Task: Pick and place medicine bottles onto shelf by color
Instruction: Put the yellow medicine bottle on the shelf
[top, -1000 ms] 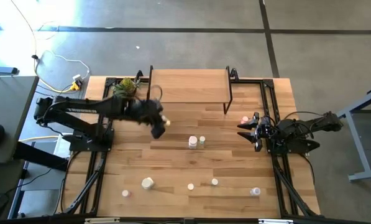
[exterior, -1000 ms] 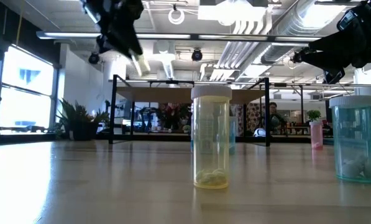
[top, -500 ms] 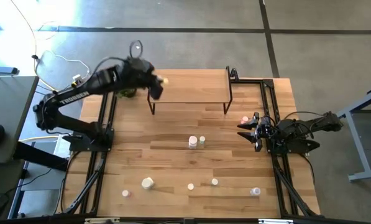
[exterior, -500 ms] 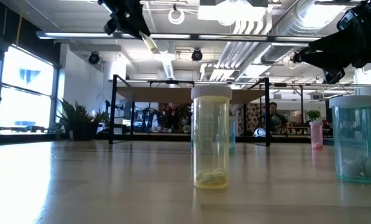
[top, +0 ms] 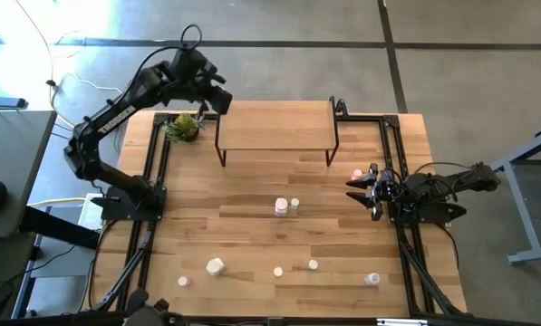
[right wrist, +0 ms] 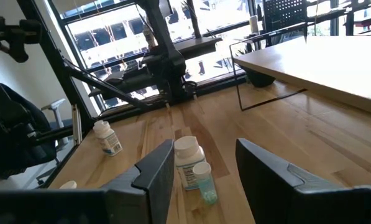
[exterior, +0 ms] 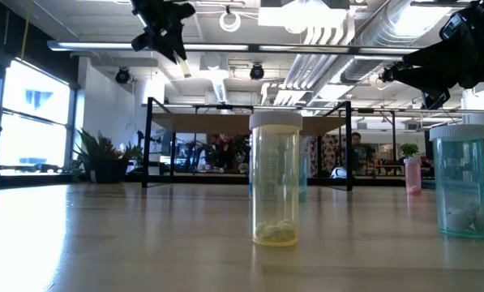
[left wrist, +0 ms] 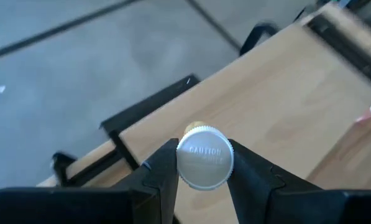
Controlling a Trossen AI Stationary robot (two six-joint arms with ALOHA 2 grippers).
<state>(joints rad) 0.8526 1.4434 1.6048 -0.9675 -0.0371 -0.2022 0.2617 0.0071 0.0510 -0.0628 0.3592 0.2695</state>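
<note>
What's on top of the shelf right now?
The shelf top looks bare in the high view. The left gripper, shut on a white-capped bottle, hangs over its left end, hiding that corner.

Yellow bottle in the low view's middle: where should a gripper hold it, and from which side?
By its upper body under the white cap, coming straight down. The yellow bottle stands upright on the table, apart from neighbours, so fingers should fit either side.
</note>
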